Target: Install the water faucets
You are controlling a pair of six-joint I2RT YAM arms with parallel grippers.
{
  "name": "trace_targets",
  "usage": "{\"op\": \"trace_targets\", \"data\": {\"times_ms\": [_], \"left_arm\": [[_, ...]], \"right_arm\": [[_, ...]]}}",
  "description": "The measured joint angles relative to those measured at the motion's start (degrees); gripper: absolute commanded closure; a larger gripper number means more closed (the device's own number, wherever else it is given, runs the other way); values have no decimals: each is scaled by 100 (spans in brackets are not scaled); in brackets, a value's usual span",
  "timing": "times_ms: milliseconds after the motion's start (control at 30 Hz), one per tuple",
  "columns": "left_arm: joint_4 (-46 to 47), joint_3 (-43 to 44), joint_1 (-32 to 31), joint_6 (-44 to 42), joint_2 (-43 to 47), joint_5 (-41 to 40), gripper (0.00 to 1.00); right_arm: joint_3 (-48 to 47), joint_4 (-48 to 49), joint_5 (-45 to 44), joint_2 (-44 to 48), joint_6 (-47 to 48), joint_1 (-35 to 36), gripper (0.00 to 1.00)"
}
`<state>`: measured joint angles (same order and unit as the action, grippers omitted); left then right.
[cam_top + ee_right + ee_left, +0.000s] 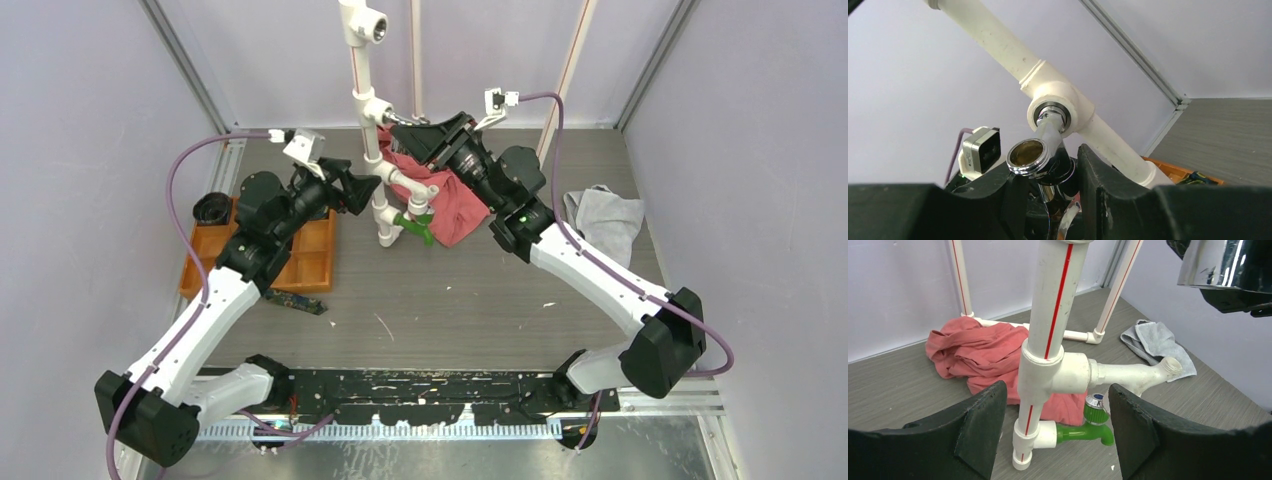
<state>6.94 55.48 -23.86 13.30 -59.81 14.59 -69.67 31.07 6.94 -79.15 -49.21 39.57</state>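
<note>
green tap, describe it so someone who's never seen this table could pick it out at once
Find the tall white plastic pipe with a red stripe standing beside the crumpled red cloth. Sticking out of its lowest white tee fitting is the small green plastic tap. It is the only green piece: the shiny silver metal tap sits higher up.

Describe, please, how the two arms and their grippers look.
The left arm and right arm have white links, black joints and a purple cable to a white wrist camera. The left gripper and right gripper have broad black wedge fingers.
</note>
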Motion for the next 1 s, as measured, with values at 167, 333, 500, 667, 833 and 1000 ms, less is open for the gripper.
{"op": "trace_targets", "data": {"times_ms": [167, 333, 500, 667, 833, 1000], "left_arm": [[-4, -59, -2, 33, 153, 4, 26], [-7, -125, -2, 129, 256, 26, 26], [-37, -186, -2, 153, 382, 44, 26], [-46, -221, -2, 157, 479, 44, 26], [-48, -223, -2, 157, 498, 46, 26], [-57, -227, -2, 153, 492, 105, 19]], "right_arm": [[-7, 2, 87, -57, -673, -68, 100], [-111, -160, 157, -122, -929, -92, 95], [-68, -236, 175, -118, -1071, -101, 36], [-17, -376, 459, -94, -1764, -20, 1], [-13, -649, 516, 33, -1775, 17, 0], [-17, -1204, 387, 315, -1141, 17, 0]]}}
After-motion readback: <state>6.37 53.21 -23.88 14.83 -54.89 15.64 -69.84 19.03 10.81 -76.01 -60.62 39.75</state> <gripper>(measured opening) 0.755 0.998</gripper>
